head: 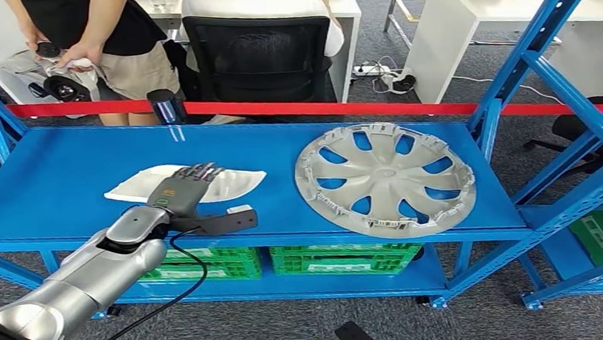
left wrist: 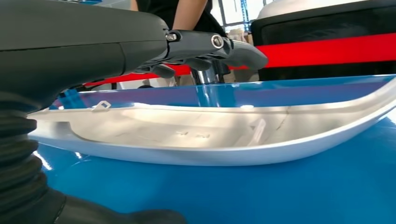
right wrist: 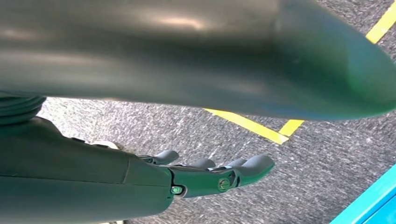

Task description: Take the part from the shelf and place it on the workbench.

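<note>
Our left hand hovers fingers-apart over the white part midway between the shelf's front and back edges (ready to grasp), right hand hanging loosely open.

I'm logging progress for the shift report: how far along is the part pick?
Done: the left hand has reached over the white part on the blue shelf. In hand: fingers extended above it, no grip yet. Left: grasp, lift, carry to the workbench. The right hand hangs empty.
</note>
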